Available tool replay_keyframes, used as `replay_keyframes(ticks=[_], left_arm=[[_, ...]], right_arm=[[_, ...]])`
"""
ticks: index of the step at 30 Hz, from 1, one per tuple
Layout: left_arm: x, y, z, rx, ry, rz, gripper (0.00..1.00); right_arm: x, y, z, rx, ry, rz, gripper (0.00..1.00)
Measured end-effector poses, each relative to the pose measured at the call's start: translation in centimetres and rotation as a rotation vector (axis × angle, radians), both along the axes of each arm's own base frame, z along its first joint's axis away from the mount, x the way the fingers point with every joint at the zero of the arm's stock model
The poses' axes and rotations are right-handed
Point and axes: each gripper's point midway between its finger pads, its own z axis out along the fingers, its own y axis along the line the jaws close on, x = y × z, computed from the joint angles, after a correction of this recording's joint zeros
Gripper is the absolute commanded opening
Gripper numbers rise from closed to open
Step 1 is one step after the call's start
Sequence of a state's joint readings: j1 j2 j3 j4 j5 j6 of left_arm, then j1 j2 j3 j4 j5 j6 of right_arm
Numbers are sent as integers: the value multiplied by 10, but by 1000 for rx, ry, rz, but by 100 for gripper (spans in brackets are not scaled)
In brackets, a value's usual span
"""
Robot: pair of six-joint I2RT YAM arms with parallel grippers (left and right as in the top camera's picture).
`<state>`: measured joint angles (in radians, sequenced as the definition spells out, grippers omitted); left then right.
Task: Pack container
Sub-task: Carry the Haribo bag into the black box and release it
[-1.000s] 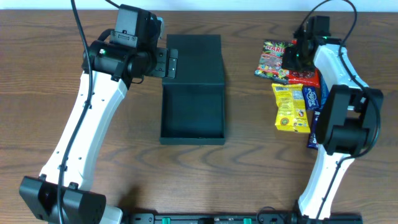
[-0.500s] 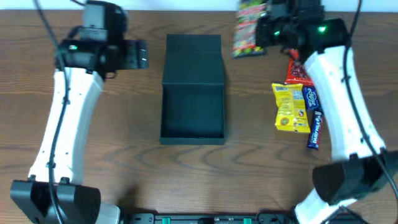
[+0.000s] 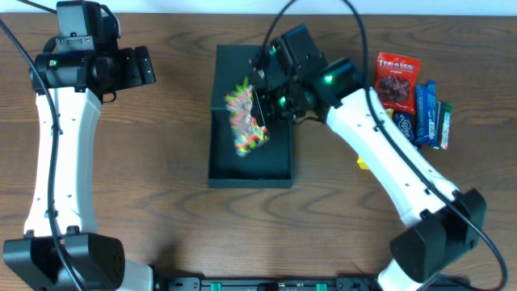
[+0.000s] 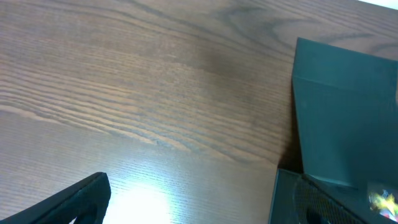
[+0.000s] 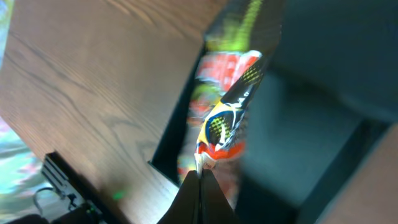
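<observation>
Container (image 3: 250, 179), dark teal and square, sits on a brown wooden counter (image 3: 161, 218), midway between the left and right edges and nearer the far edge. Its hinged lid (image 3: 242, 65) lies folded back flat toward the far edge, so the tray is open.

Two white robot arms rise from the near edge. The right arm reaches diagonally across to the container. The left arm stands by the far left corner, well apart from the box, and the left gripper (image 4: 193, 199) has its fingers spread wide over bare wood, holding nothing.

The right gripper (image 5: 200, 179) has its fingers pressed together, pinching the top edge of a colourful candy bag (image 3: 246, 123). The bag hangs over the open tray, toward its left wall. It is blurred, so its height above the floor cannot be told.

By the far right corner lie a red snack bag (image 3: 396, 74) and blue bars (image 3: 426, 113), with a sliver of a yellow packet (image 3: 361, 164) under the arm.

The step looks like placing the bag. Done well, the bag should sink below the walls, clear of the left rim, and lie flat before the fingers part, leaving room for the remaining snacks.
</observation>
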<state>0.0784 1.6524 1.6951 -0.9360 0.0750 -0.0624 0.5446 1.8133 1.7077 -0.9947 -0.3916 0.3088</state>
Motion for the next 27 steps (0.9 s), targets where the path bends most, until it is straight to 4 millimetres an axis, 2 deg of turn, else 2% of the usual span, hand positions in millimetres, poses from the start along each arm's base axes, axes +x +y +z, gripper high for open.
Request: replay_keyframes(ticks=[4, 6, 11, 17, 27], left_arm=[[0, -2, 0, -3, -1, -16, 95], [0, -4, 0, -8, -1, -24, 95], [0, -5, 0, -13, -2, -28, 95], [1, -5, 0, -14, -3, -28, 95], [3, -6, 2, -21, -15, -34, 95]], right_arm=[[-9, -1, -33, 11, 94, -50, 1], [-11, 2, -40, 34, 115, -59, 1], [-13, 13, -40, 79, 133, -62, 1], [-34, 32, -40, 85, 163, -12, 1], [-44, 41, -44, 57, 164, -14, 1]])
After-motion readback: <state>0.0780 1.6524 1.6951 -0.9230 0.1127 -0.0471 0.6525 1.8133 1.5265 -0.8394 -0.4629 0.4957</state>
